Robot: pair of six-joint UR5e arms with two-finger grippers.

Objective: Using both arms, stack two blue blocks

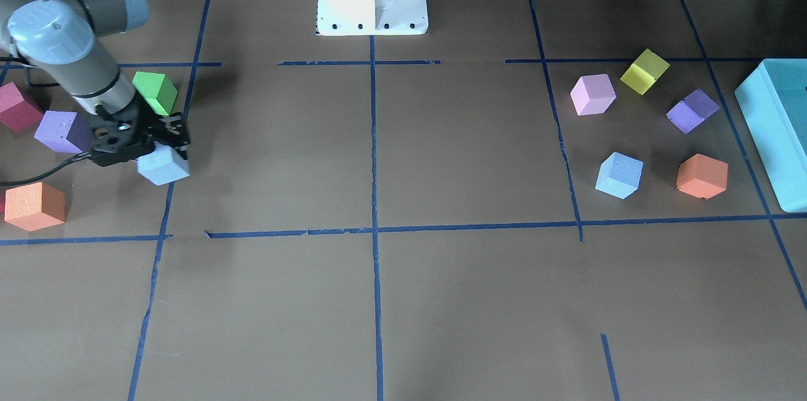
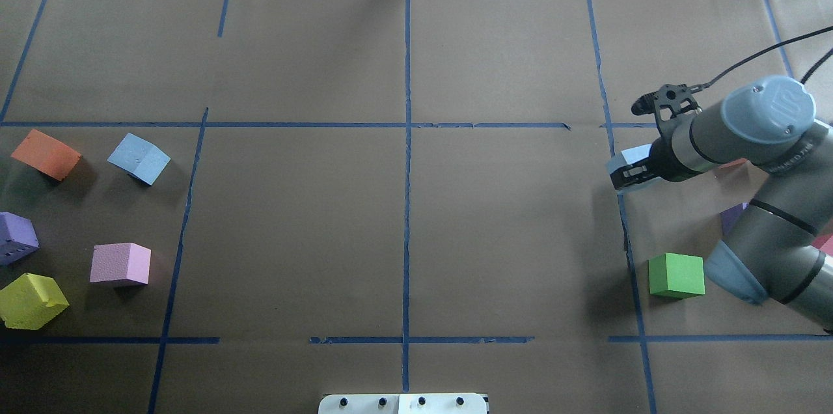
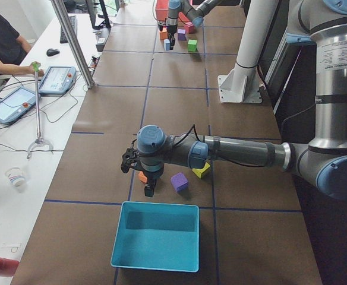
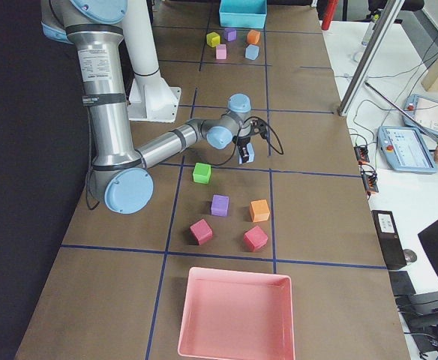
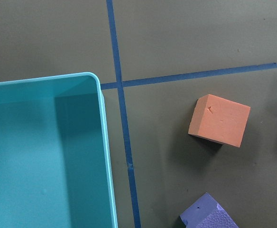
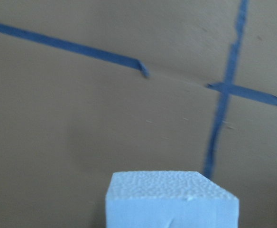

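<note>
We see the right arm (image 2: 768, 140) bent at the elbow, wrist angled down, with the right gripper (image 2: 630, 173) clamped on a blue block (image 1: 164, 166). The left arm (image 3: 239, 153) extends level, wrist turned down. We cannot judge the left gripper (image 3: 150, 189) setting.

Your left wrist camera looks straight down on the brown table (image 5: 200, 28). The teal box (image 5: 105, 142) fills the lower left, and its rounded corner sits just beside the spot where the vertical tape line (image 5: 115, 47) crosses the horizontal tape line (image 5: 200, 74). Right of that crossing and below the horizontal line you see an orange cube (image 5: 219, 121), clear of both lines. A purple cube (image 5: 209, 216) lies near it, not touching, cut off by the bottom edge.
</note>
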